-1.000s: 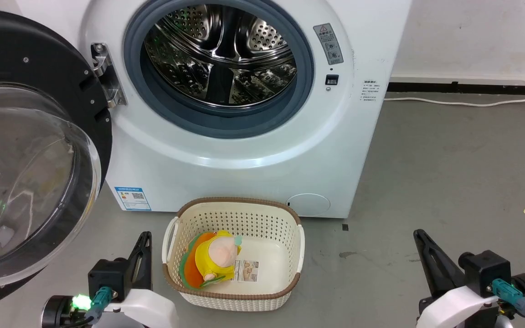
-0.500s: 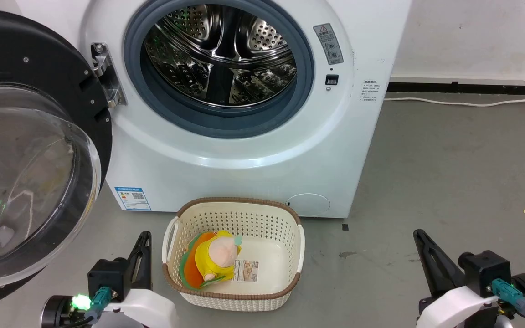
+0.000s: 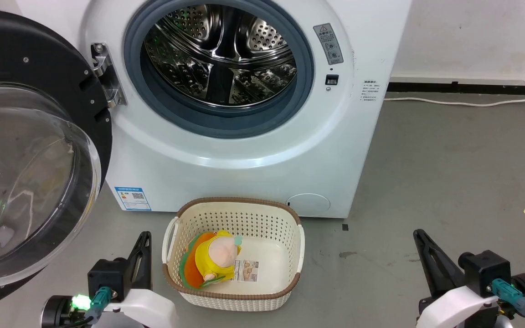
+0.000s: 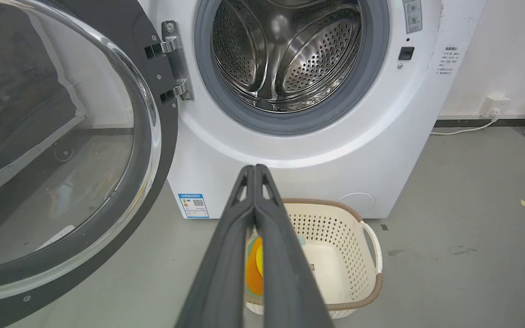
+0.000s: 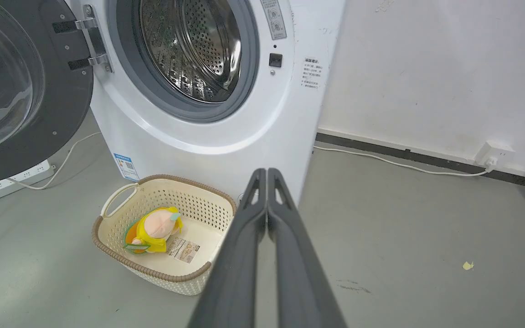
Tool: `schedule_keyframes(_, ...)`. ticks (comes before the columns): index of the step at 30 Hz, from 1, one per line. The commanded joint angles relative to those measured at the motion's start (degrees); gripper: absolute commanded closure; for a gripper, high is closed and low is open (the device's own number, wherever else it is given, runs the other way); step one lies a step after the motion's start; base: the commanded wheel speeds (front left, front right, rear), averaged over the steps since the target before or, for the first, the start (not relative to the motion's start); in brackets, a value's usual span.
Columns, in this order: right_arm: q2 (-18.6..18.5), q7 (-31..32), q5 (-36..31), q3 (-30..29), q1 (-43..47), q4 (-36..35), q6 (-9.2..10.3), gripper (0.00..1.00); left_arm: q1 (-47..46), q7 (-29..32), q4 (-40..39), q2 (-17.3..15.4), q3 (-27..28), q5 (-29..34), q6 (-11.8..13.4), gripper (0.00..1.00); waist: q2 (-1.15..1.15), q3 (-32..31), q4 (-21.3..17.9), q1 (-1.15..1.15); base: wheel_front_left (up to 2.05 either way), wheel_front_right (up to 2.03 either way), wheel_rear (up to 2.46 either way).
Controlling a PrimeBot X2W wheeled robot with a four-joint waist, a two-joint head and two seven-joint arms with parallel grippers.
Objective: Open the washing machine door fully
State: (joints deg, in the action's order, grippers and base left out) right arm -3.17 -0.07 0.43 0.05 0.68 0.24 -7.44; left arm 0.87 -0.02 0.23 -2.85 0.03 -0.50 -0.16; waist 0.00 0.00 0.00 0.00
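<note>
Grey floor (image 3: 449, 173) is bearing the washing machine (image 3: 244, 155). The washing machine door (image 3: 30, 54) is hanging swung wide at the machine's left, clear of the drum. In front of the machine, a perforated laundry basket (image 3: 233, 298) is holding a yellow plush toy (image 3: 217, 255). The left gripper (image 4: 254, 168) and right gripper (image 5: 267, 171) are hovering before the machine, jaws pressed together on nothing.

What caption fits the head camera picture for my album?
Washing machine door swung open; a yellow toy waits in the basket.
</note>
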Motion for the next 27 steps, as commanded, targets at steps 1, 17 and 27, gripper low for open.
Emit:
schedule_keyframes(1, 0.3, 0.1, -0.4, 0.0, -0.7, -0.2, -0.05, 1.0, -0.9, 0.0, -0.2, 0.0, 0.0, 0.5, 0.2, 1.0, 0.0, 0.0, 0.0, 0.0, 0.0, 0.0, 0.0)
schedule_keyframes(17, 0.3, 0.1, -0.4, 0.0, -0.7, -0.2, -0.05, 1.0, -0.9, 0.0, -0.2, 0.0, 0.0, 0.5, 0.2, 1.0, 0.0, 0.0, 0.0, 0.0, 0.0, 0.0, 0.0)
schedule_keyframes(27, 0.3, 0.1, -0.4, 0.0, -0.7, -0.2, -0.05, 1.0, -0.9, 0.0, -0.2, 0.0, 0.0, 0.5, 0.2, 1.0, 0.0, 0.0, 0.0, 0.0, 0.0, 0.0, 0.0)
